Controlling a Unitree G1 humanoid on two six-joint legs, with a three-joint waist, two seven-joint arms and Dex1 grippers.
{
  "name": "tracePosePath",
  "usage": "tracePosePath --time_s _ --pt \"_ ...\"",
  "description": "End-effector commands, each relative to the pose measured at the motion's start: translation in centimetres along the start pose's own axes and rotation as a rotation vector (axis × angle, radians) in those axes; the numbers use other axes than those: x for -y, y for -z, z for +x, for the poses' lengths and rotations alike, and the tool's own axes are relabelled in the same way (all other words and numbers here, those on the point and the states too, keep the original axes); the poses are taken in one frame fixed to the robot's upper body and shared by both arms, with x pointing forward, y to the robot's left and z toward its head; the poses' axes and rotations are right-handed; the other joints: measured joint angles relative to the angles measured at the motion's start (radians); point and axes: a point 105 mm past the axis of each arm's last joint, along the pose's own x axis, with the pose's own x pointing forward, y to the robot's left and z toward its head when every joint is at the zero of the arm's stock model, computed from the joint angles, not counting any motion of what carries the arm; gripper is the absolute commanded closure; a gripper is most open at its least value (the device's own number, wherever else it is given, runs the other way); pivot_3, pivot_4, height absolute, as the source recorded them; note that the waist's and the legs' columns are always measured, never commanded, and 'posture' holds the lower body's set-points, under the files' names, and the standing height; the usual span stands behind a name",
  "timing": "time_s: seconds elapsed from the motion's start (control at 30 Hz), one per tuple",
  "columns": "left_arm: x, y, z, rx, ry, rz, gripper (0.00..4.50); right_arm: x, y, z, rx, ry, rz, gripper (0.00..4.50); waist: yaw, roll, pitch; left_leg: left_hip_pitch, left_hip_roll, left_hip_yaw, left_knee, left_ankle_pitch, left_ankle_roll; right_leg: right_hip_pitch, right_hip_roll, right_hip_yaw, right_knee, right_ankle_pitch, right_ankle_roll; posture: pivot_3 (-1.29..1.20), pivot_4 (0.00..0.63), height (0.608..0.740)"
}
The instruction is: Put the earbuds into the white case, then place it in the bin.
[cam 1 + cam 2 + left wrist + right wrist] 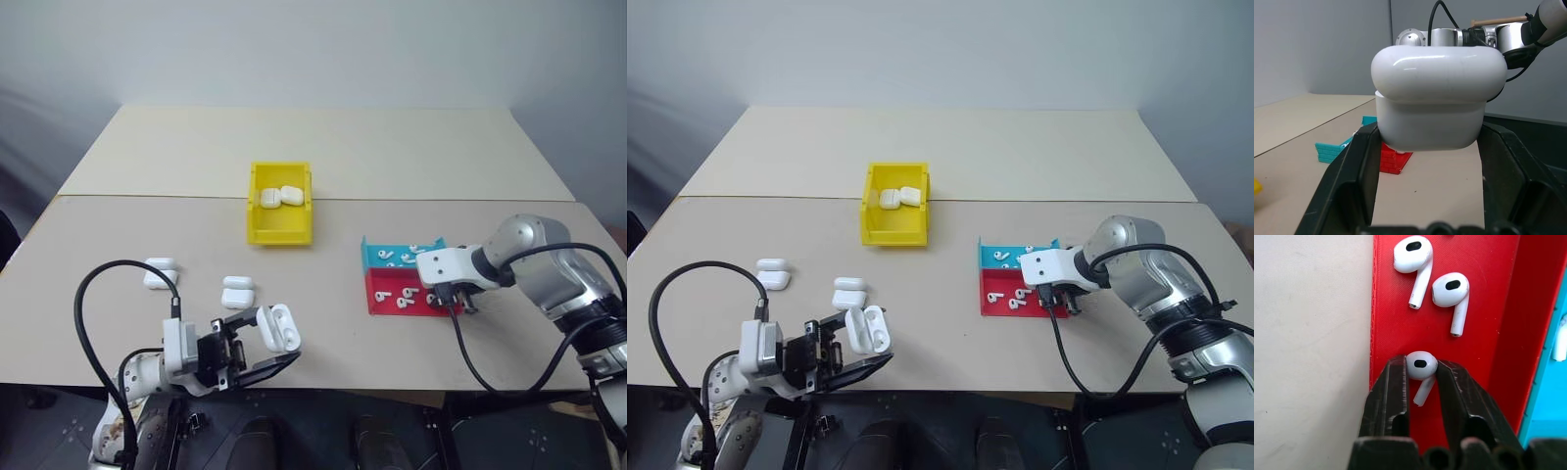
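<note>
Beige tabletop (323, 147) under a plain grey wall carries everything. Over the red tray (1508, 308), the right gripper (1421, 374) has its fingers clamped on one earbud (1420, 366); three more earbuds (1413, 257) lie at 9 o'clock from it, and the blue tray (377, 252) adjoins the red one. At the near edge the left gripper (257, 338) pinches the white case (279, 328), lid open. Spare cases (238, 292) sit at 11 o'clock from it, the yellow bin (279, 230) at 12, holding two cases.

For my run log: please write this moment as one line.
left hand: holds open white case | right hand: pinching earbud in red tray | bin: two cases inside
</note>
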Motion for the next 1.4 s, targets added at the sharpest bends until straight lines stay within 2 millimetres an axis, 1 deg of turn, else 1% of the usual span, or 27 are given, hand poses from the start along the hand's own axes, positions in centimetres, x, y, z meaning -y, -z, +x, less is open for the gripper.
tracePosePath --time_s 0.03,0.23,0.27,0.33,0.4,0.47,0.53,0.63,0.73,0.8,0.87,0.97,1.03,1.17,1.27,1.4 --pt "0.0 -0.5 0.1 0.013 0.008 0.018 1.80 0.0 0.1 -0.5 -0.006 0.014 -0.013 3.88 0.000 0.000 0.000 0.000 0.000 0.000 0.000 0.000 0.000 0.000 0.000 0.000 0.000 0.000 0.000 0.00 0.150 0.740" --pt "-0.3 -0.4 0.2 0.018 0.002 0.020 1.80 0.0 0.1 -0.7 -0.008 0.028 -0.014 3.88 0.000 0.000 0.000 0.000 0.000 0.000 0.000 0.000 0.000 0.000 0.000 0.000 0.000 0.000 0.000 0.00 0.150 0.740" --pt "-0.4 -0.5 0.3 0.030 -0.003 0.021 1.80 0.2 -0.2 -1.2 0.004 0.044 -0.010 3.88 0.000 0.000 0.000 0.000 0.000 0.000 0.000 0.000 0.000 0.000 0.000 0.000 0.000 0.000 0.000 0.00 0.150 0.740" --pt "-0.8 -0.8 0.5 0.053 -0.009 0.025 1.80 0.7 -0.8 -2.9 0.041 0.090 0.000 3.88 0.000 0.000 0.000 0.000 0.000 0.000 0.000 0.000 0.000 0.000 0.000 0.000 0.000 0.000 0.000 0.00 0.150 0.740" --pt "-1.3 -1.3 0.8 0.079 -0.010 0.026 1.80 1.4 -1.9 -5.2 0.119 0.159 0.021 3.88 0.001 0.000 0.000 -0.001 0.000 0.000 0.000 0.000 0.000 -0.001 0.000 0.000 0.000 0.000 0.000 0.00 0.150 0.740" --pt "-1.9 -1.8 1.3 0.089 -0.020 0.004 1.80 1.9 -3.4 -7.7 0.240 0.233 0.028 3.88 0.001 0.000 0.000 -0.002 0.000 0.000 0.000 0.000 0.000 -0.001 0.000 0.000 0.000 0.000 0.000 0.00 0.150 0.740" --pt "-2.1 -2.2 1.7 0.099 0.000 -0.024 1.80 2.1 -5.0 -10.4 0.397 0.314 0.040 3.88 0.001 0.000 0.000 -0.002 0.000 -0.001 0.000 0.000 0.000 -0.001 0.000 0.000 0.000 0.000 0.000 0.00 0.150 0.740" --pt "-2.2 -3.2 2.4 0.154 0.050 -0.036 1.80 1.6 -7.3 -14.0 0.658 0.415 0.017 3.88 0.001 0.000 0.000 -0.002 0.000 -0.001 0.000 0.000 0.000 -0.001 0.000 -0.001 0.000 0.000 0.000 0.00 0.150 0.740" --pt "-2.5 -3.6 3.1 0.119 0.110 -0.075 1.80 0.2 -9.1 -16.3 0.900 0.460 -0.012 3.88 0.001 -0.001 0.000 -0.001 0.000 -0.002 0.000 0.000 0.000 0.000 0.000 -0.001 0.000 0.000 0.000 0.00 0.150 0.740" --pt "-2.5 -3.9 3.5 0.096 0.175 -0.074 1.80 -0.6 -10.0 -16.8 1.019 0.474 -0.023 3.88 0.001 -0.001 0.000 -0.001 0.000 -0.002 0.000 0.000 0.000 0.000 0.001 -0.001 0.000 0.000 0.000 0.00 0.150 0.740" --pt "-2.6 -4.2 3.7 0.067 0.214 -0.087 1.80 -1.3 -10.9 -17.1 1.125 0.514 -0.080 3.88 0.001 -0.001 0.000 -0.002 0.000 -0.002 -0.001 0.000 0.000 0.000 0.000 -0.001 0.000 0.000 0.000 0.00 0.150 0.740" --pt "-3.0 -4.9 4.5 0.038 0.267 -0.087 1.80 -2.1 -12.3 -18.0 1.357 0.542 -0.093 3.88 -0.003 -0.001 0.000 -0.002 0.000 -0.002 0.000 0.000 0.000 0.000 0.001 -0.001 0.000 0.000 0.000 0.00 0.150 0.740" --pt "-3.2 -5.3 5.0 0.039 0.300 -0.072 1.80 -2.6 -13.0 -18.2 1.471 0.544 -0.115 3.88 -0.002 -0.001 0.000 -0.001 0.000 -0.002 0.000 0.000 0.000 0.000 0.001 -0.001 0.001 0.000 0.000 0.00 0.150 0.740" --pt "-3.6 -5.9 5.9 0.024 0.341 -0.071 1.80 -2.6 -14.2 -17.6 1.547 0.548 -0.157 3.88 -0.002 -0.001 0.000 -0.002 0.000 -0.002 -0.001 0.000 0.000 0.000 0.001 -0.001 0.000 0.000 0.000 0.00 0.150 0.740" --pt "-3.7 -6.0 6.5 0.006 0.361 -0.059 1.80 -2.7 -15.3 -17.1 1.596 0.498 -0.203 3.88 -0.003 0.000 0.000 -0.002 0.000 -0.002 -0.001 0.000 0.000 -0.001 0.001 -0.001 0.000 0.000 0.000 0.00 0.150 0.740" --pt "-3.9 -6.3 6.7 0.007 0.365 -0.051 1.80 -2.9 -16.2 -16.1 1.615 0.439 -0.236 3.88 -0.003 -0.001 0.000 -0.002 0.000 -0.002 -0.001 0.000 0.000 -0.001 0.001 -0.001 0.000 0.000 0.000 0.00 0.150 0.740"
